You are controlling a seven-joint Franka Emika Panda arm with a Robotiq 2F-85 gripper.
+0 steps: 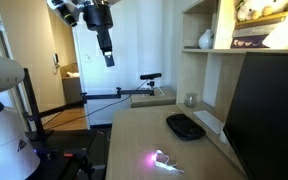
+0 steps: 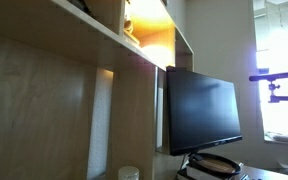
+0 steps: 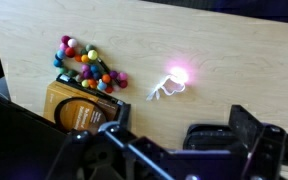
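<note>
My gripper (image 1: 108, 55) hangs high above a wooden desk (image 1: 134, 140), holding nothing. In the wrist view its two fingers (image 3: 181, 118) stand wide apart, open, looking straight down at the desk. Below it lies a flat black object (image 1: 185, 126), which shows between the fingers in the wrist view (image 3: 212, 137). A small white item glowing pink (image 1: 159, 157) lies nearer the desk's front; it also shows in the wrist view (image 3: 174, 78). A cluster of coloured beads (image 3: 86, 68) and a brown box (image 3: 79, 110) lie to its left.
A large dark monitor (image 1: 269, 110) stands on the desk and shows in the other exterior view too (image 2: 199, 110). Shelves above hold a vase (image 1: 205, 39) and books. A small cup (image 1: 191, 100) stands at the back. A camera on a stand (image 1: 151, 78) is behind.
</note>
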